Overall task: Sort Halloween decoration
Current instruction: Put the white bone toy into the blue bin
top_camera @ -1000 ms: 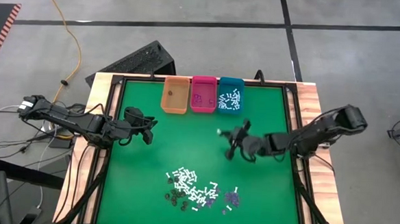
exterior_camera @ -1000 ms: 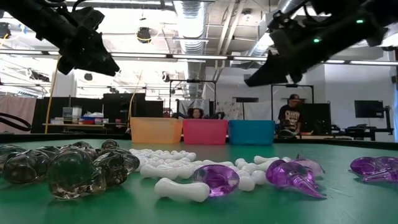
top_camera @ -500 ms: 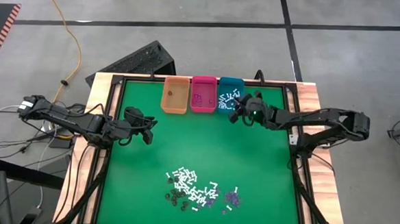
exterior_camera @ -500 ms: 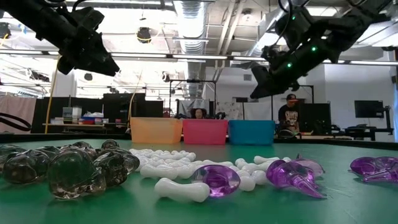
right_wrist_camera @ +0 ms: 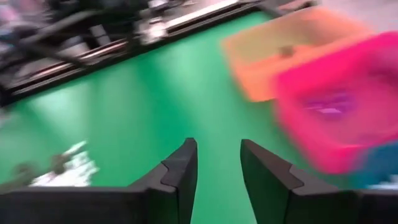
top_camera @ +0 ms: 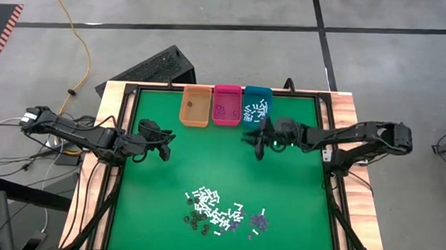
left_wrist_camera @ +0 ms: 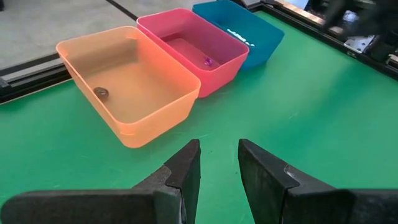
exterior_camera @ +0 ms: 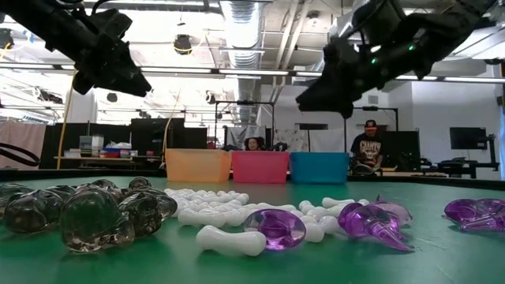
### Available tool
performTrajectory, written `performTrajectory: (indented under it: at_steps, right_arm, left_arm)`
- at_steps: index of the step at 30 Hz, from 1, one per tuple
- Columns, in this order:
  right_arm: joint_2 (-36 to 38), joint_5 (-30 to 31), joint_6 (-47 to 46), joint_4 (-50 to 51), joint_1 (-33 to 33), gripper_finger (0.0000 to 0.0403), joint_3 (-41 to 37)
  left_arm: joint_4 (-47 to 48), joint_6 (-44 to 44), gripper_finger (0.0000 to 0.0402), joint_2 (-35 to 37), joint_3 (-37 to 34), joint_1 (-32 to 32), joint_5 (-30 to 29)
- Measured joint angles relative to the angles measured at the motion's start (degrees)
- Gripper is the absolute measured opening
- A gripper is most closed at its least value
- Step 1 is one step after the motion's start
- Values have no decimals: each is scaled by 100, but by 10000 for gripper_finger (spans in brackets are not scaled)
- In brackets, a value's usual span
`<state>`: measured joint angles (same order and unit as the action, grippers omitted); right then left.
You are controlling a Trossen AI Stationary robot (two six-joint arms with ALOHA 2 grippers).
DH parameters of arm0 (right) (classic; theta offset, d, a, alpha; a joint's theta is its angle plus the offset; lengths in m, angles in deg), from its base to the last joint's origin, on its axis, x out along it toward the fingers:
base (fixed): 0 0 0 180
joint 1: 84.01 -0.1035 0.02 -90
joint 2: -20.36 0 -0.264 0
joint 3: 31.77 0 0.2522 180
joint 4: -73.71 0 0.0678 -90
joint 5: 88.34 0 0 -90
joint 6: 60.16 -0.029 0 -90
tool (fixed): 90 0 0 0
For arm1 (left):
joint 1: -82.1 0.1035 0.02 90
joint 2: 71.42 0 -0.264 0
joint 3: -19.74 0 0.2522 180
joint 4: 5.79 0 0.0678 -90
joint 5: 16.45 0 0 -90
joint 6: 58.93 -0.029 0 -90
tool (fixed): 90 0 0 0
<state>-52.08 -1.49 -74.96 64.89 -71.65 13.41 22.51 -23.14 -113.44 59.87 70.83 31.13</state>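
The sorting is barely begun: one piece lies in the orange bin (left_wrist_camera: pixel 134 93), a few in the pink bin (left_wrist_camera: pixel 196 46) and many in the teal bin (top_camera: pixel 256 106), while most decorations (top_camera: pixel 218 211) remain heaped on the near mat, both the right gripper (top_camera: pixel 257 142) and left gripper (top_camera: pixel 159 141) released and empty.

Three bins (top_camera: pixel 225 106) stand side by side in a row at the far edge of the table (top_camera: pixel 157 206), touching one another. A scattered pile of Halloween decoration (top_camera: pixel 218 213) pieces lies near the table's front edge, well apart from the bins. The left gripper (top_camera: pixel 163 145) hangs over the table's left side; the right gripper (top_camera: pixel 254 142) hangs just in front of the rightmost bin.
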Motion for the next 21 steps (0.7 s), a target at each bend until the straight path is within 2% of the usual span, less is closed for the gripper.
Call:
performTrajectory:
  at_steps: [3,8,11,13,16,21]
  right_arm:
    - [-3,133,-11,-84,-776,149,0]
    - [-120,899,-65,-222,-2017,148,0]
    - [-402,1417,-451,-349,-2644,148,86]
    - [-674,1541,-667,-177,-2991,149,263]
    - [-1227,1596,-722,374,-3388,150,817]
    - [-2094,1507,-726,2246,-3698,150,2098]
  left_arm:
    - [12,0,99,2,0,-1,0]
    - [12,-25,99,2,0,0,139]
    - [10,-128,99,0,0,-1,344]
    - [11,-169,99,1,0,-2,413]
    - [13,-171,99,0,0,0,422]
    - [1,-216,99,1,0,-2,442]
